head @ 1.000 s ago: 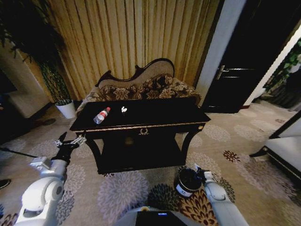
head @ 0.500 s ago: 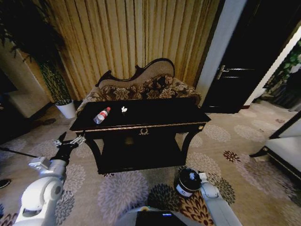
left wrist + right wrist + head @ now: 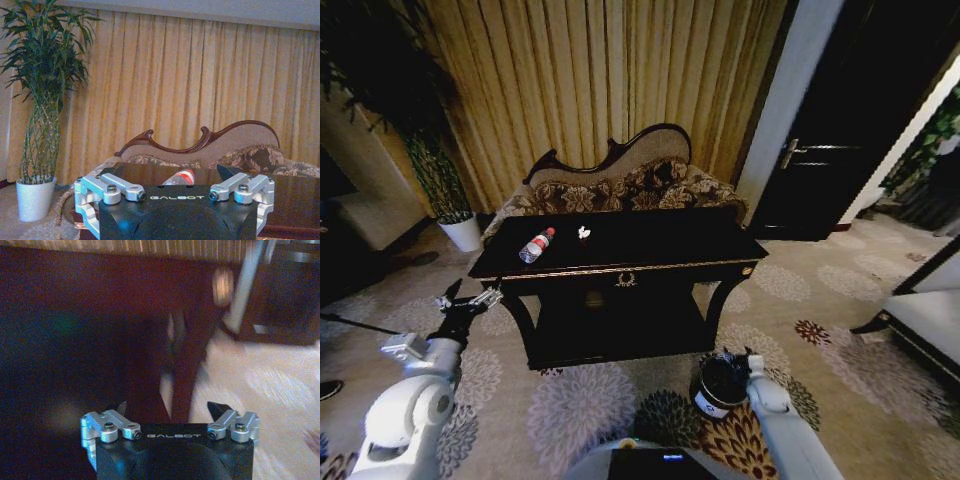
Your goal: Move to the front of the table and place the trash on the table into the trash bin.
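From the head camera we look down on the dark bench (image 3: 650,240) in front of us, with the sofa (image 3: 620,185) behind it at twelve o'clock and gold curtains (image 3: 600,80) beyond. On the benchtop toward eleven o'clock lies the plastic bottle (image 3: 536,245) with its red cap, on its side, and just beside it a small white scrap (image 3: 584,233). The trash bin (image 3: 719,387) stands on the carpet at about five o'clock, near the bench's right leg and far lower than the top. Our right tool (image 3: 732,358) hangs at the bin's rim; we cannot tell from here whether it is open. Our left tool (image 3: 470,302) is raised at nine o'clock, off the bench's left end, its fingers spread and empty.

From the left wrist camera we see the left tool (image 3: 175,187) with its jaws wide apart, holding nothing. The bottle (image 3: 181,177) lies ahead on the bench, with the sofa behind and a potted plant (image 3: 42,100) off to one side.

From the right wrist camera the right tool (image 3: 171,412) has its fingertips set apart and empty, with the bench's leg (image 3: 187,365) ahead over pale carpet.
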Controlling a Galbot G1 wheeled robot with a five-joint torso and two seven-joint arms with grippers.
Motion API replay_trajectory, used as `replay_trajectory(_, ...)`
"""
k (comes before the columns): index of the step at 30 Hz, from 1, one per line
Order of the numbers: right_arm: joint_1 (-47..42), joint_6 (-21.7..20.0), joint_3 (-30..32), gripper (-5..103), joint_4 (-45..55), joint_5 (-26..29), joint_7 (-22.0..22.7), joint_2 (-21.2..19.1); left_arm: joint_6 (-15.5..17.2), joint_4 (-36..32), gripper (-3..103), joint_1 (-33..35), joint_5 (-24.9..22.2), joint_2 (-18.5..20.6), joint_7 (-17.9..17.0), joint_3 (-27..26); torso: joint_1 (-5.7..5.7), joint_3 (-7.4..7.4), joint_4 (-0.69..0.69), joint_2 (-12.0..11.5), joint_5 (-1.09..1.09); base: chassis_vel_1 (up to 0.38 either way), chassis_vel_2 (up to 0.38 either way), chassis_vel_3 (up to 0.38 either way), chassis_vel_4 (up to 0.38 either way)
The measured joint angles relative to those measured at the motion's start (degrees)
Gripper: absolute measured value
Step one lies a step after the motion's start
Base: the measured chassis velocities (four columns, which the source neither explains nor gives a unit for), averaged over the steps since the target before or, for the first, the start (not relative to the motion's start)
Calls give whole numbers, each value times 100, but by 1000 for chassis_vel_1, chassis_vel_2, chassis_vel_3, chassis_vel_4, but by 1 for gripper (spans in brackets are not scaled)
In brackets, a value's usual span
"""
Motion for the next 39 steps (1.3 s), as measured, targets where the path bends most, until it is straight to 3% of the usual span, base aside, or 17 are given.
replay_trajectory(4, -177, -151, 30, 99, 1443, 549, 1, 18, 11, -25, 100, 23, 10, 8, -2, 2, 0, 0, -1, 0, 0, 0, 0, 0, 0)
replay_trajectory(14, -308, -484, -451, 100, 3624, 912, 1, -136, -138, 53, 100, 17, 22, 70, -1, 78, -1, 0, -1, 0, -1, 0, 0, 0, 0)
replay_trajectory(23, -382, -425, -540, 100, 3851, 823, 1, -36, -205, 24, 100, 9, 11, 154, 17, 101, 0, 0, -1, 0, 1, 0, 0, 0, 0)
replay_trajectory(39, -298, -346, -745, 100, 3559, 720, -1, -56, 54, -104, 100, 1, 42, 151, 6, 60, -2, -1, 0, 1, 1, -19, 22, 21, -18)
